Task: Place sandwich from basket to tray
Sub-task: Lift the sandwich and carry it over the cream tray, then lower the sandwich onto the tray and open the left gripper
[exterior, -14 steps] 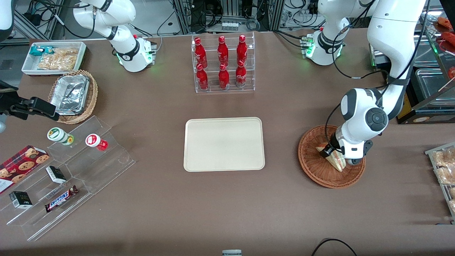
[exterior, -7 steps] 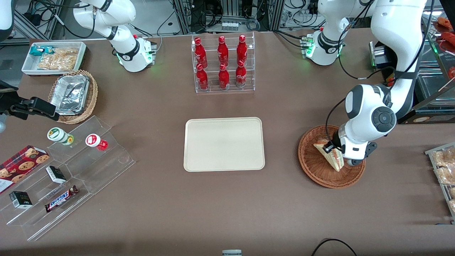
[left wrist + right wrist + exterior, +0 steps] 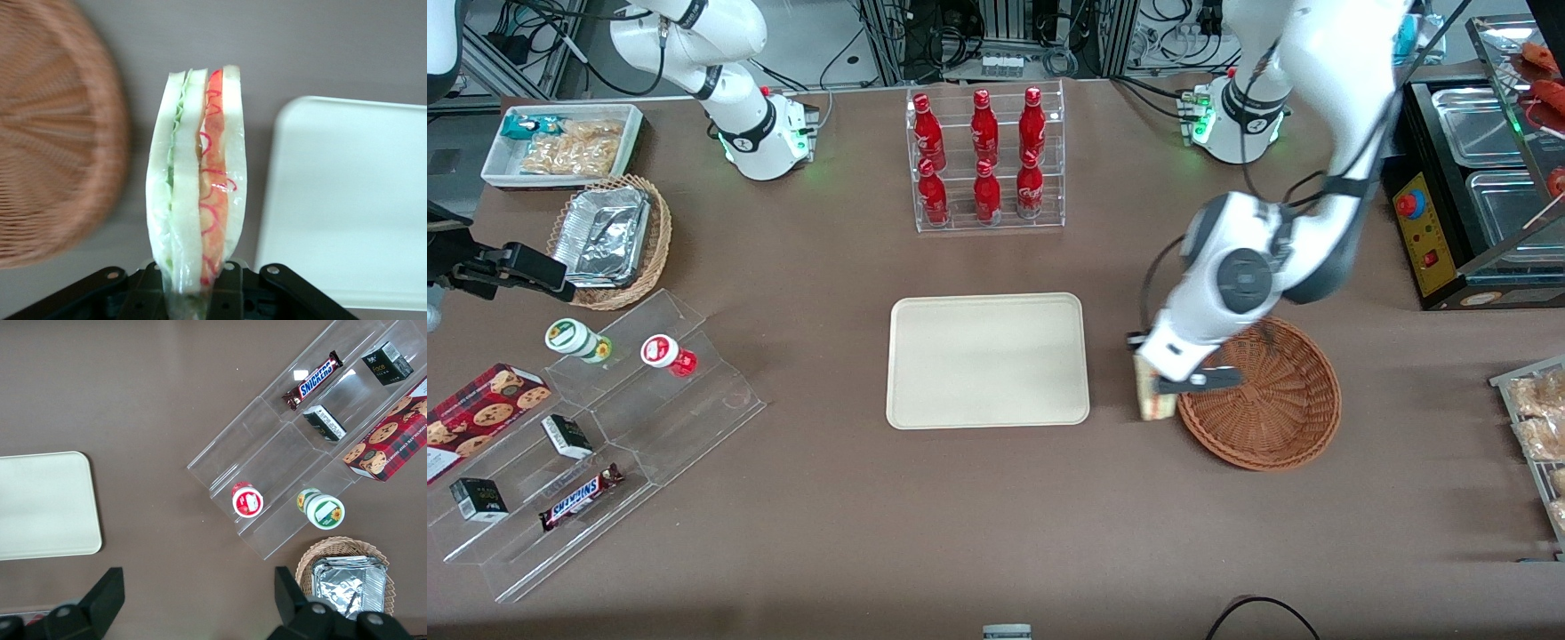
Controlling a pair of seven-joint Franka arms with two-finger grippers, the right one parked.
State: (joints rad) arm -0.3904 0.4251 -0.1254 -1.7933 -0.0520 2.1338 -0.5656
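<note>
My left gripper (image 3: 1158, 384) is shut on the sandwich (image 3: 1155, 399), a wrapped wedge of white bread with green and red-orange filling (image 3: 198, 180), and holds it in the air over the table strip between the basket (image 3: 1272, 409) and the tray (image 3: 987, 360). The reddish-brown wicker basket holds nothing that I can see; it also shows in the left wrist view (image 3: 53, 140). The cream tray lies flat and bare; its corner shows in the left wrist view (image 3: 347, 200) beside the sandwich. The fingers (image 3: 227, 293) clamp the sandwich's narrow end.
A clear rack of red bottles (image 3: 985, 160) stands farther from the camera than the tray. A tan basket with foil containers (image 3: 609, 238), a snack bin (image 3: 560, 142) and an acrylic snack stand (image 3: 596, 436) lie toward the parked arm's end. Metal pans (image 3: 1494, 160) sit at the working arm's end.
The gripper lifted the sandwich out of the basket and carried it sideways toward the tray. The basket is now without the sandwich.
</note>
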